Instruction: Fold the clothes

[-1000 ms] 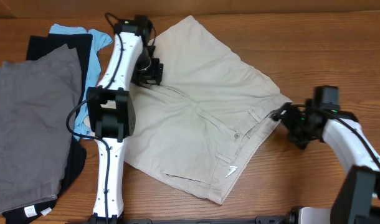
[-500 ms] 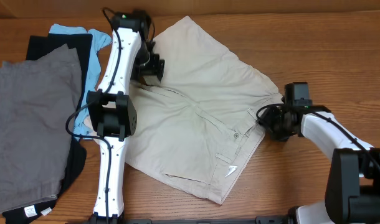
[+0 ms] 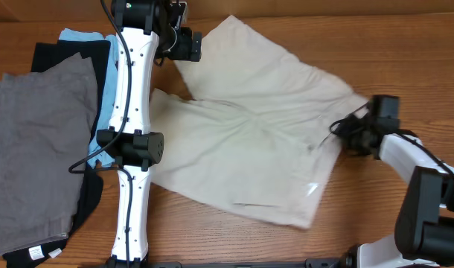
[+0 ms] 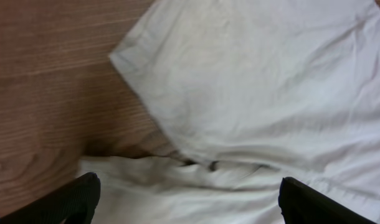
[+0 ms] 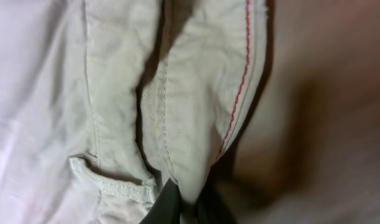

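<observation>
The clothes, light beige shorts (image 3: 249, 141), lie spread across the middle of the table, blurred by motion. My right gripper (image 3: 346, 135) is at their right edge, shut on the waistband. In the right wrist view its fingertips (image 5: 168, 204) pinch a fold of waistband (image 5: 190, 124) with red stitching, next to a belt loop (image 5: 112, 180). My left gripper (image 3: 188, 46) hovers over the far left corner of the shorts, open. In the left wrist view its two fingers (image 4: 75, 199) stand wide apart above the shorts (image 4: 252, 93), holding nothing.
A pile of other garments lies at the left: dark grey shorts (image 3: 41, 141), a black piece (image 3: 63, 56) and a light blue shirt (image 3: 85, 36). Bare wooden table (image 3: 405, 67) shows to the right of and in front of the beige shorts.
My right gripper has shut on the waistband edge and pulled it to the right, shifting the shorts. My left gripper has moved toward the far edge and opened wider.
</observation>
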